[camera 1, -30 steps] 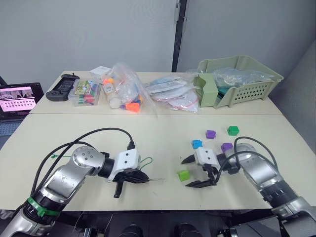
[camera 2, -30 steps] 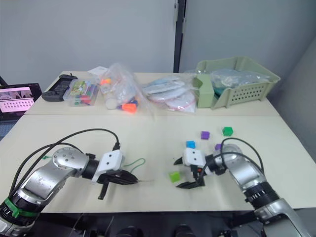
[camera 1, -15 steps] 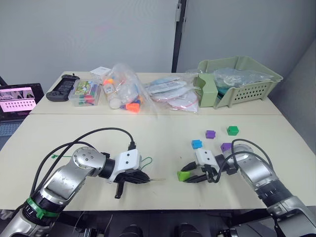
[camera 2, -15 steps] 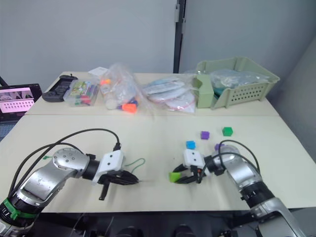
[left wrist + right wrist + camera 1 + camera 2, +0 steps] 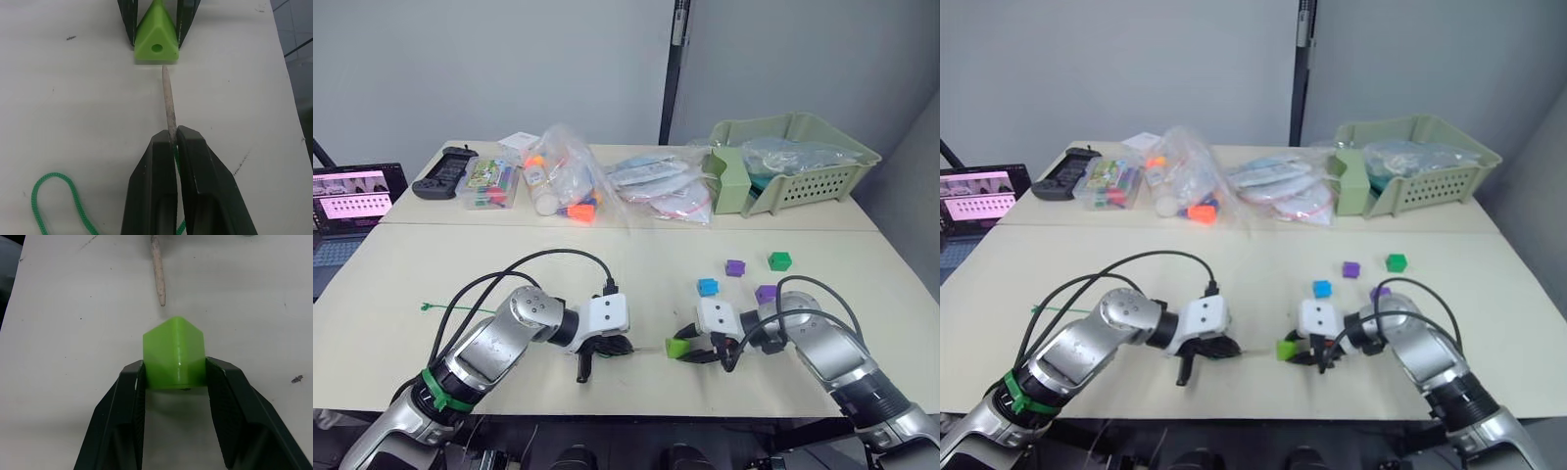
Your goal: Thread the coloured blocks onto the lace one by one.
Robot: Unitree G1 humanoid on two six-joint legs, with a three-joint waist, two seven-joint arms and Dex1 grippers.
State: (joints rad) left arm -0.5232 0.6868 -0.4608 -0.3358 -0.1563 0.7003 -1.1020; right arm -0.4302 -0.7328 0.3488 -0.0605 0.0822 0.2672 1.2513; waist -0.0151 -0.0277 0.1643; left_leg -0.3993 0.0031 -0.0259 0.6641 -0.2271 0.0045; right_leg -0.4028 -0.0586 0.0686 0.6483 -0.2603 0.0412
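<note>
Left hand (image 5: 172, 142) has moved in toward frame centre, clamped on lace (image 5: 168, 105) tip. Right hand (image 5: 174, 377) still pinches lime wedge (image 5: 173, 352) low on desk (image 5: 607, 259). Tip now just short of hole; first threading imminent.

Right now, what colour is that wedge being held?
Lime green wedge, clearest in the right wrist view.
</note>
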